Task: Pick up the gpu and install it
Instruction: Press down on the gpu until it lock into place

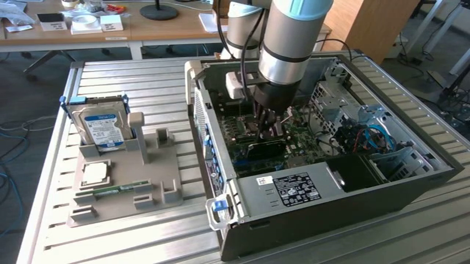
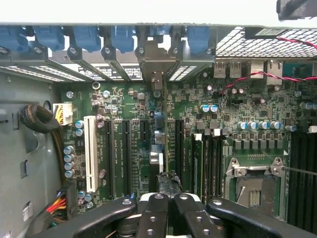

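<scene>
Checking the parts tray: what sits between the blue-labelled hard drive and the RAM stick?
A square silver chip, seen in the exterior view.

The arm is a thick silver-grey tube with a pale blue cap at its joint and a black ring around it — black cables run alongside. Its end effector is black, each finger link dotted with round silver pins.
</scene>
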You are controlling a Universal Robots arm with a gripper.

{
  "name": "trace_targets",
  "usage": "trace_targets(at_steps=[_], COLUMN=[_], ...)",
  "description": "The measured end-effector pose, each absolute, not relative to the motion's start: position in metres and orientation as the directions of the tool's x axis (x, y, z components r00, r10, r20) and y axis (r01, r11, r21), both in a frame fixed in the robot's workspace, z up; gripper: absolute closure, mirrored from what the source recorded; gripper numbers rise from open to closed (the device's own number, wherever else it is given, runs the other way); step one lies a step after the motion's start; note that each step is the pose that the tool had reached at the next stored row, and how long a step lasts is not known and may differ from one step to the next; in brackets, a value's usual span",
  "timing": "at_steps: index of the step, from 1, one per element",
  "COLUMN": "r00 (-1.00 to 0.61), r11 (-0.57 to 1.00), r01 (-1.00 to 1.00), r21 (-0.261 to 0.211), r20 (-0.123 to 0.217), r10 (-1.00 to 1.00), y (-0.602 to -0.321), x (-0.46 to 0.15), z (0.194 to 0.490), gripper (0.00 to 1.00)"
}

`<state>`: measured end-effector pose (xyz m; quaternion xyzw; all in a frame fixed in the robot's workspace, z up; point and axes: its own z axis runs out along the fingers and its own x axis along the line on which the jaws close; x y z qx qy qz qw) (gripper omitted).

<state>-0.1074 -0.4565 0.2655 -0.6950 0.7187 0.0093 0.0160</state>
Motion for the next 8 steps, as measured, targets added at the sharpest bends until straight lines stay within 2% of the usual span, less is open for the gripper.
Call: trace_targets(at_steps=[8], r00=[-0.033], r11=[0.034], r01=[-0.999], r21=[-0.009], r20=[-0.036], r10=[-0.999], y=[-0.4564], x=[-0.1075], z=[0.2639], gripper=[0.89])
